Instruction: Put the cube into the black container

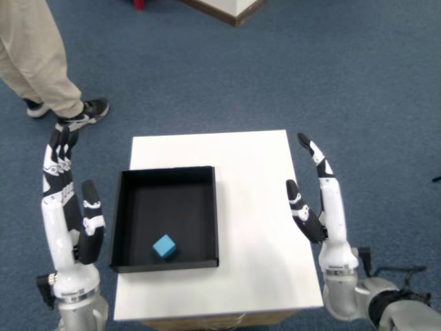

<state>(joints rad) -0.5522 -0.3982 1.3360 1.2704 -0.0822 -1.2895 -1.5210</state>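
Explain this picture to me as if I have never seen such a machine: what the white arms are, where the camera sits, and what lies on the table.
The camera sits in a humanoid robot's head and looks down, so you see its own two arms. The right hand stands at the table's right edge, fingers straight, holding nothing. The left hand is raised beside the table's left side, also empty. On the white table lies a shallow black container, and a small blue cube rests inside it, near the front wall. A person's leg and shoe show at upper left.

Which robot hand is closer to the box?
The left robot hand. It is right beside the box; the right robot hand is at the table's right edge.
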